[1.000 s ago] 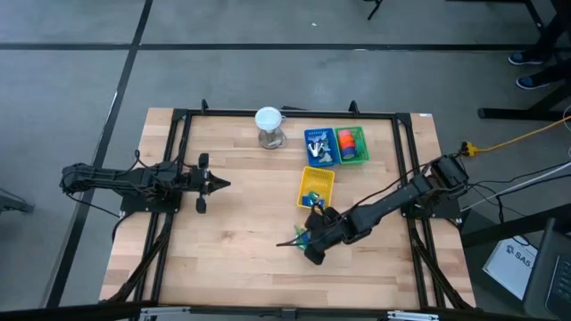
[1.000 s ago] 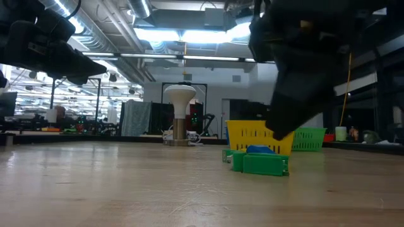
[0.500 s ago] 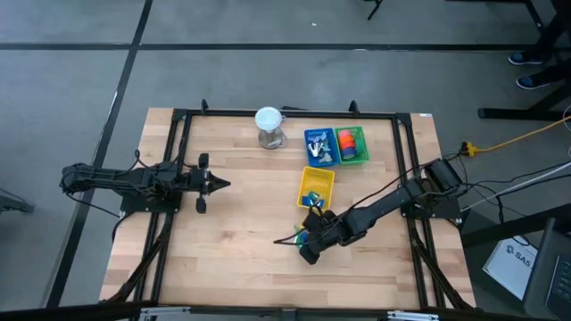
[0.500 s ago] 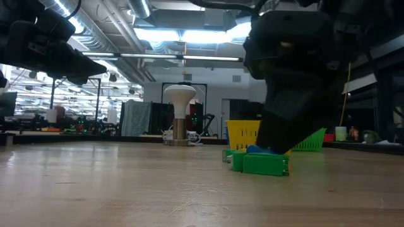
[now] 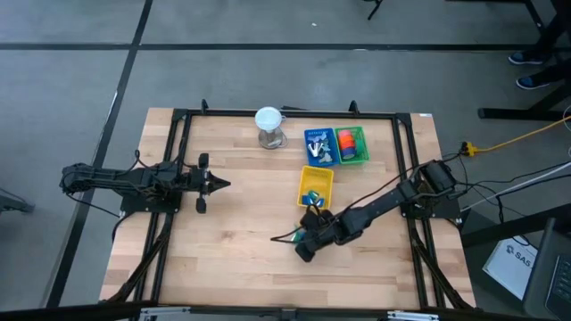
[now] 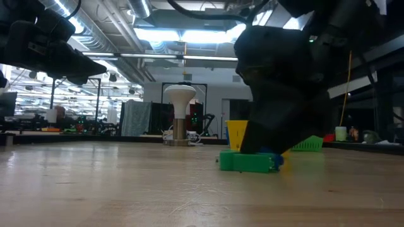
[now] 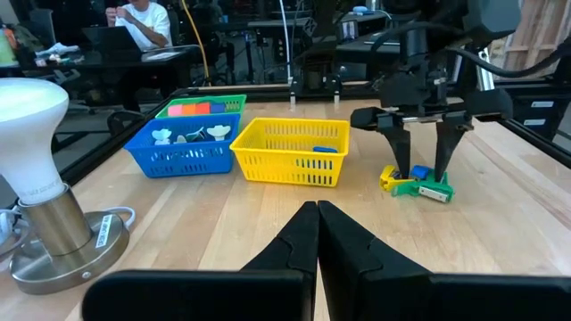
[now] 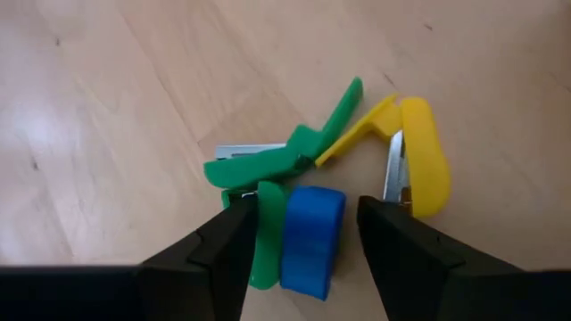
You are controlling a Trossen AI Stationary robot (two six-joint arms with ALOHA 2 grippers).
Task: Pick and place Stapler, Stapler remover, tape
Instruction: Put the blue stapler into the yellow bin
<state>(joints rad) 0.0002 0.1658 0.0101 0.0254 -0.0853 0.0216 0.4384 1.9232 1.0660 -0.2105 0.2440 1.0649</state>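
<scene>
Near the middle of the bench, toward its front edge, the right gripper stands low over a small heap of staplers, its dark fingers apart on either side of a blue stapler and a green stapler; whether they touch is unclear. A yellow stapler lies just beside, hinged open. All are smooth plastic on pale wood grain. Behind them sits a yellow mesh basket, then a blue basket of metal staple removers and a green basket holding tape. The left gripper waits, closed, near the left edge.
</scene>
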